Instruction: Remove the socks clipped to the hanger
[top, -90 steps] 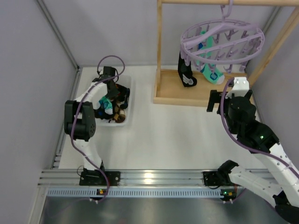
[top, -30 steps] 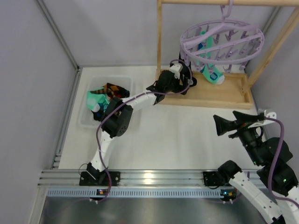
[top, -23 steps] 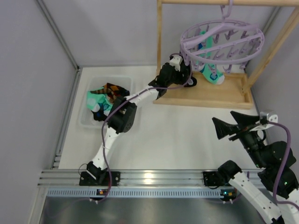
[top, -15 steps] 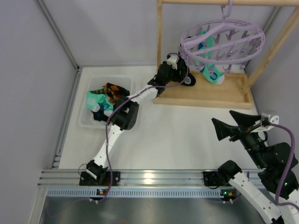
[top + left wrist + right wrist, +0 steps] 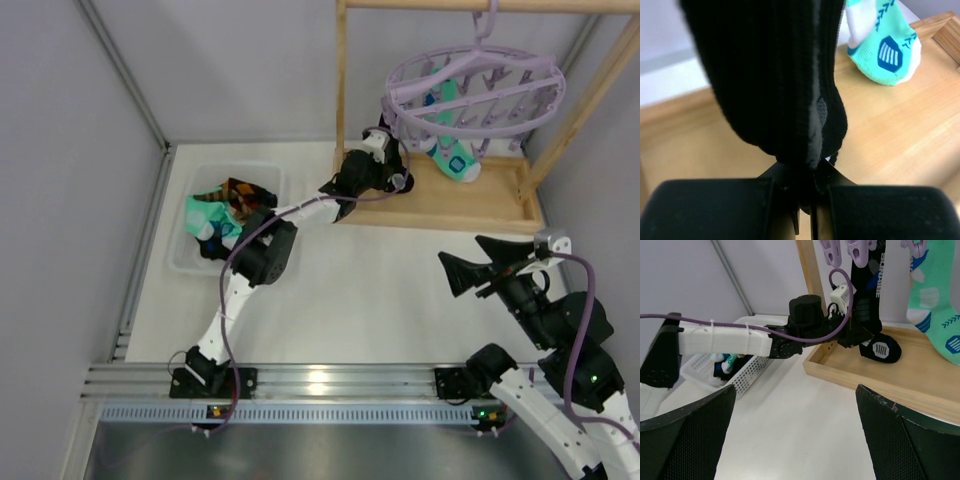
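The pale-purple round hanger point(image 5: 476, 78) hangs from the wooden rack's top bar. A black sock point(image 5: 869, 300) and a mint-green sock point(image 5: 449, 148) hang clipped to it; the mint sock also shows in the right wrist view point(image 5: 935, 300). My left gripper point(image 5: 390, 172) is stretched out to the black sock and is shut on its lower part point(image 5: 775, 75), just above the rack's wooden base. The jaws point(image 5: 807, 172) pinch the fabric. My right gripper point(image 5: 482, 265) is wide open and empty, above the table in front of the rack, facing it point(image 5: 795, 440).
A white perforated basket point(image 5: 182, 258) at the left holds several removed socks point(image 5: 228, 205). The wooden rack's base tray point(image 5: 470, 205) and its uprights point(image 5: 342, 90) surround the hanger. The left arm point(image 5: 730, 340) spans from the basket area to the rack.
My left arm left the basket and reached across to the black sock, closing on it. My right arm drew back from the rack toward the near right. The hanger has tilted slightly.
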Controlling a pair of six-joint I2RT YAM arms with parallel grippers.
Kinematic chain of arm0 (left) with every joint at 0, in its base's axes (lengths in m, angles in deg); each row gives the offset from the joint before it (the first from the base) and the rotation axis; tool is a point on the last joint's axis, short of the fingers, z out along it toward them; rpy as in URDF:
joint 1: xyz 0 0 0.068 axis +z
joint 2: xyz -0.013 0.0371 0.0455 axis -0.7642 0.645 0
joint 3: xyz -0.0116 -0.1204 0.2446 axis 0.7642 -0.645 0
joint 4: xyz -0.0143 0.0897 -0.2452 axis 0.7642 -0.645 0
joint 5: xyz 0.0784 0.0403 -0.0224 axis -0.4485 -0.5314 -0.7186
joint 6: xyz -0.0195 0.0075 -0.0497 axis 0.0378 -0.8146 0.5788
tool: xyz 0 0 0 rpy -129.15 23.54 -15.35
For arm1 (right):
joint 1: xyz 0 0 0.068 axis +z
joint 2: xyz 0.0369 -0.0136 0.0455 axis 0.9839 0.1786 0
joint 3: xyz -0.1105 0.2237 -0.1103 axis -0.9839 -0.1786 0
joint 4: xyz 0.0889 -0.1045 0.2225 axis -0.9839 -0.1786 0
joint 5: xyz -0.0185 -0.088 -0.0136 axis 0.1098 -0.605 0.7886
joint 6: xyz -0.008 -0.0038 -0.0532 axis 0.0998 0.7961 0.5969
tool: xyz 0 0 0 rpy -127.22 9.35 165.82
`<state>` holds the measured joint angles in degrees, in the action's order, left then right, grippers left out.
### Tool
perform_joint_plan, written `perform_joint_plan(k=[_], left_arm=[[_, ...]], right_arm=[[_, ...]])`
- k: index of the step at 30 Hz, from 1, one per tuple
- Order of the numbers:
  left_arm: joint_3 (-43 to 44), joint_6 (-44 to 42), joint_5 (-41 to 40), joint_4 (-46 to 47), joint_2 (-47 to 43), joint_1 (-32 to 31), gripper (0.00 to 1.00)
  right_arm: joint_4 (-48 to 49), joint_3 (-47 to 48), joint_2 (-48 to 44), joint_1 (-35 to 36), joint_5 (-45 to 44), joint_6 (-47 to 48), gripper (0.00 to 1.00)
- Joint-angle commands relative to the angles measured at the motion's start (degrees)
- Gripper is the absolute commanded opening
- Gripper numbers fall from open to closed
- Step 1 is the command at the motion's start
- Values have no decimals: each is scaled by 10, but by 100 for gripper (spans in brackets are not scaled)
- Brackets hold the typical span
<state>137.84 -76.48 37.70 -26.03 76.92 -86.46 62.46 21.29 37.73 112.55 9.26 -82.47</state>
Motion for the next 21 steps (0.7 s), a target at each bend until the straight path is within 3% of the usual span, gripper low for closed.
perform_joint_plan(k=[1,9,13,21], left_arm=[[-78,37,-83,45,-128,-19,0],[-272,69,-172,45,-289,-63,0],[-324,32,-212,44,-334,-110,0],[-440,38,-272,44,-421,-204,0]], right_arm=[[36,5,4,-3,17,-7,99],[4,34,-25,-2,-5,-10,99],[-20,53,-30,-2,-11,-11,99],[-61,91,-35,-4,-33,-19,100]])
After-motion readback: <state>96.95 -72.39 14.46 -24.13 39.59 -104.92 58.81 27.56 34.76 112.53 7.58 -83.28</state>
